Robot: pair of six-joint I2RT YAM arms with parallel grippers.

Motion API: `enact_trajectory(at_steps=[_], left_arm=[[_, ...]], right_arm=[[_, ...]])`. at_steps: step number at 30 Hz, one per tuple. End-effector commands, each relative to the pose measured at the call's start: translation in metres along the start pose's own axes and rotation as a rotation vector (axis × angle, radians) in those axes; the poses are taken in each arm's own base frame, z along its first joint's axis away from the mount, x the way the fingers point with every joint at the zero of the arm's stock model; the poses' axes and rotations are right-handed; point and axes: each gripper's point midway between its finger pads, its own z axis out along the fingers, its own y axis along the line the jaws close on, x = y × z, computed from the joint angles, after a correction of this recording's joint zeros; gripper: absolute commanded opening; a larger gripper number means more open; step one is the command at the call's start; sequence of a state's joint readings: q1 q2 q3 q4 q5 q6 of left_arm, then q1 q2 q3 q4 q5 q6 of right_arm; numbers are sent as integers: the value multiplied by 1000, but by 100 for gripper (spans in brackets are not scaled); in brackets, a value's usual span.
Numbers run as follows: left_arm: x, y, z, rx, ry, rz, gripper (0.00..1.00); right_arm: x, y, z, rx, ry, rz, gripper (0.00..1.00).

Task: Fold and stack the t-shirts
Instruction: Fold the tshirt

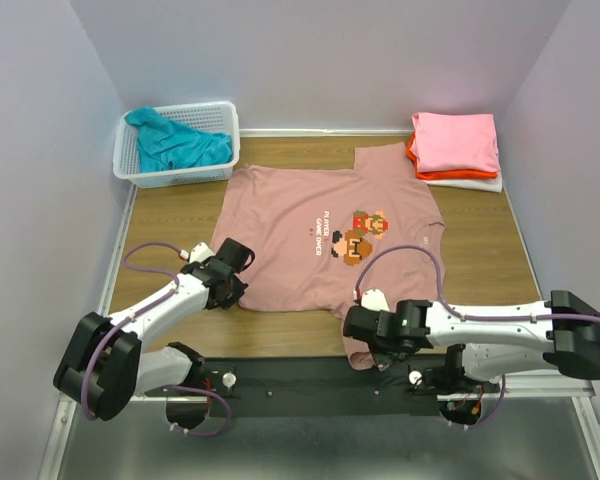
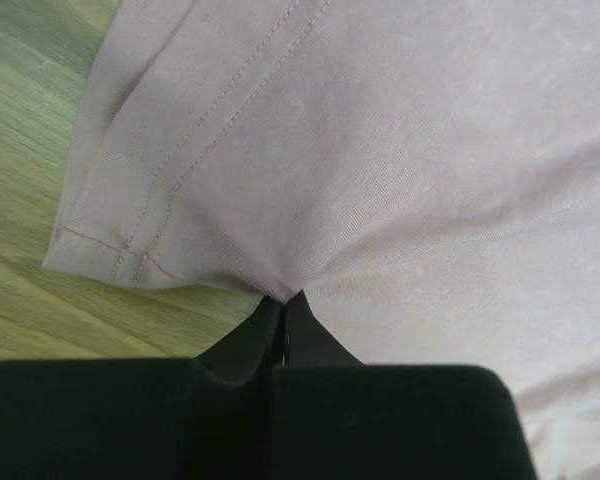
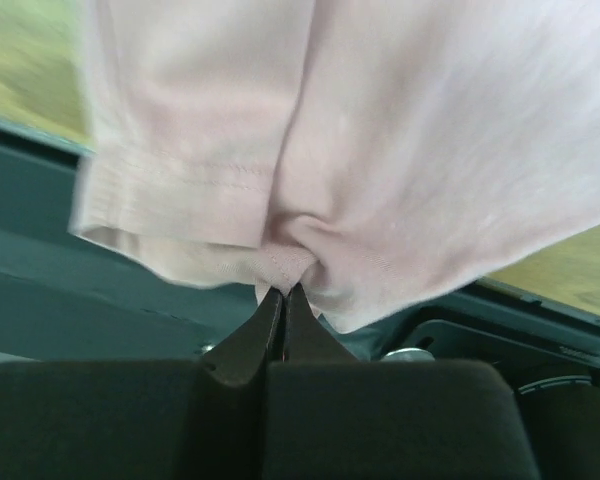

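Left tool (image 2: 285, 298) pinching dusty-pink shirt (image 1: 300, 230) hem corner, right tool (image 3: 283, 292) apparently clamping sleeve

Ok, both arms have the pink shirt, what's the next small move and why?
Probably lift both together and carry the near edge toward the far one. The left gripper has its fingers shut on the dusty-pink shirt at its near hem corner, the right gripper on its near sleeve, and the shirt lies flat, unfolded.

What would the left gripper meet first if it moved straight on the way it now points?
Either the dusty-pink shirt or the table top. The left gripper is shut on the shirt's edge and points steeply down, though which of the two it would meet first is unclear.
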State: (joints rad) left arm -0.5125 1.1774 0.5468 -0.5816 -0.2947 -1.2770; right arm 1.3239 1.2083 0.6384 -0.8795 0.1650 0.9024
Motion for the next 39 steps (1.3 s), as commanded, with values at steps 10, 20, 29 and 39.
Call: enact_trajectory(at_steps=[10,20,29,39], left_arm=[[-23,-26,-11,-4,-49,77,0],[-54,-56,-13,-77,-113,170,0],[-88,-73,-13,-103,-172,200,0],[-111,-107,-9,-66,-191,268,0]], right_arm=[[-111,-40,-55,270,-322,116,0],[-180,-85,-81,359,-457,259,0],[-226,-119,-99,438,-542,310,0],[-265,-142,-114,467,-614,293,0]])
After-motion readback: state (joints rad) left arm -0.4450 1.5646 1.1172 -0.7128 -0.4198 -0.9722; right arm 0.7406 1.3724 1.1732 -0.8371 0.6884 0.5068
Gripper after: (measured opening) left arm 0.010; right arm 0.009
